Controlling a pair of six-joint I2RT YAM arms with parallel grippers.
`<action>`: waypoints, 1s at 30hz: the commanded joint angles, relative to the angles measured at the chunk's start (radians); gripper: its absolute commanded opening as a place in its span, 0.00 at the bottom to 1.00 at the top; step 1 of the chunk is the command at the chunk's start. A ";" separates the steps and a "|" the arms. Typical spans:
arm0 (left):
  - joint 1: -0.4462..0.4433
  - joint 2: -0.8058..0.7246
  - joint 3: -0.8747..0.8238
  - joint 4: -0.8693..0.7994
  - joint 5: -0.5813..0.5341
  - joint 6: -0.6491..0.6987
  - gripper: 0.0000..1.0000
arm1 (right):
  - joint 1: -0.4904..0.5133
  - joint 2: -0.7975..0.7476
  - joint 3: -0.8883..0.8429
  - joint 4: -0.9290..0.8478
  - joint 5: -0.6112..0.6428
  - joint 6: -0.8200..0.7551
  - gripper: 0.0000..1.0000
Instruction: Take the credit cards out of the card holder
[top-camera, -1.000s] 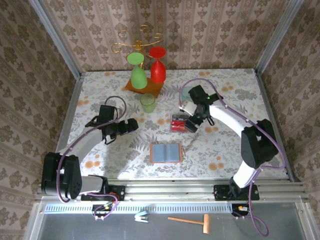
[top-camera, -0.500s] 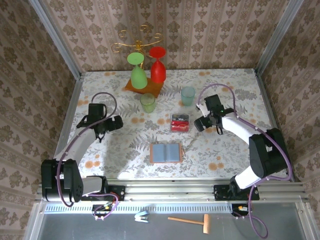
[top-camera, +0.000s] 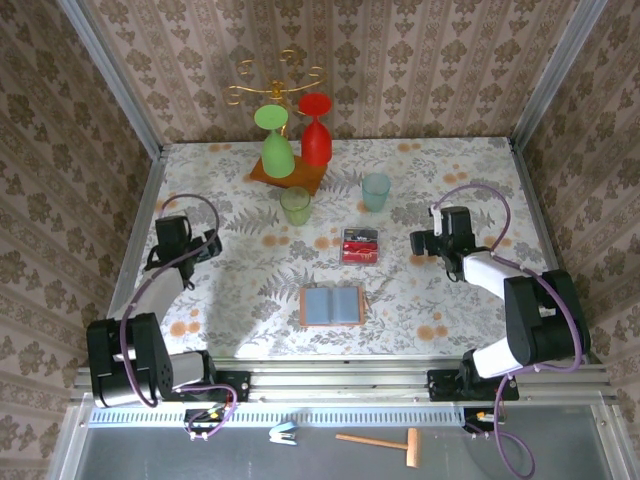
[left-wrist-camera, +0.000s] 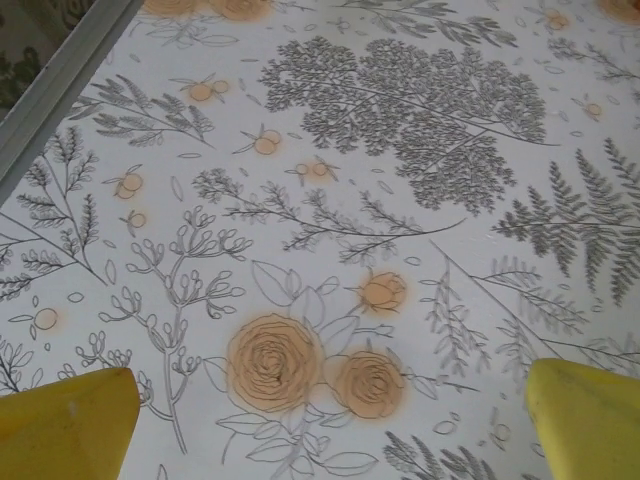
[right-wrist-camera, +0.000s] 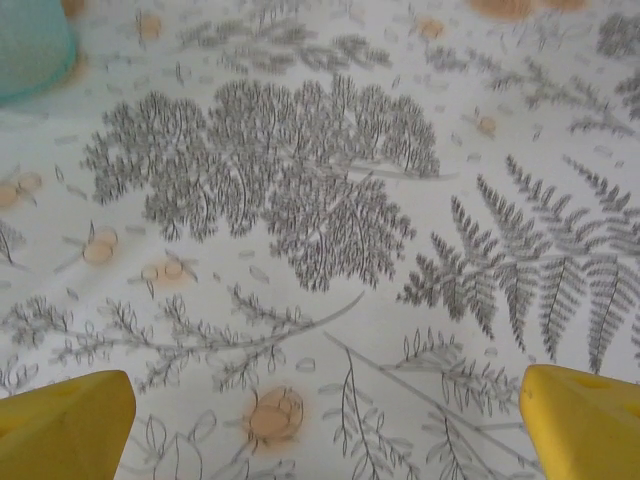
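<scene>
- Overhead, the left gripper (top-camera: 207, 245) is seen low over the left side of the table (top-camera: 450, 300), well apart from everything set out on it.
- The right gripper (top-camera: 419, 242) is seen over the right side, pointed towards the middle, near the cards (top-camera: 360, 245) but apart from them.
- The cards, a red stack with dark markings, are laid flat at the table's middle; how many are stacked cannot be told.
- One holder (top-camera: 332, 305) is counted. It is spread open like a book, grey-blue inside up with a tan edge showing. It lies nearer the arms than the cards and apart from them.
- Two cups are counted, a green cup (top-camera: 295, 205) and a teal cup (top-camera: 375, 190), both upright behind the cards.
- Two glasses are counted, a green glass (top-camera: 276, 148) and a red glass (top-camera: 316, 138), both upside down over one wooden stand (top-camera: 300, 180) beneath a gold rack (top-camera: 275, 80).
- One mallet (top-camera: 385, 441) and one clip (top-camera: 283, 432) are seen on the grey ledge below the table edge.
- The markings on the cards are too small to be read.
- In the left wrist view, two yellow fingertips (left-wrist-camera: 65, 425) are seen at the bottom corners, spread wide. Bare flowered cloth (left-wrist-camera: 330, 200) lies between them and nothing is gripped.
- In the right wrist view, the yellow fingertips (right-wrist-camera: 585, 420) are likewise spread to the bottom corners, with only printed cloth between them. The teal cup is caught at the top left corner, well ahead of them.
</scene>
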 joint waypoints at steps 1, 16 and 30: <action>0.007 0.005 -0.068 0.265 0.041 0.059 1.00 | -0.011 -0.009 -0.034 0.219 0.002 0.029 1.00; 0.026 0.200 -0.130 0.706 0.183 0.113 1.00 | -0.080 0.057 -0.189 0.572 -0.080 0.075 1.00; -0.009 0.231 -0.151 0.787 0.271 0.193 1.00 | -0.080 0.058 -0.190 0.577 -0.080 0.075 1.00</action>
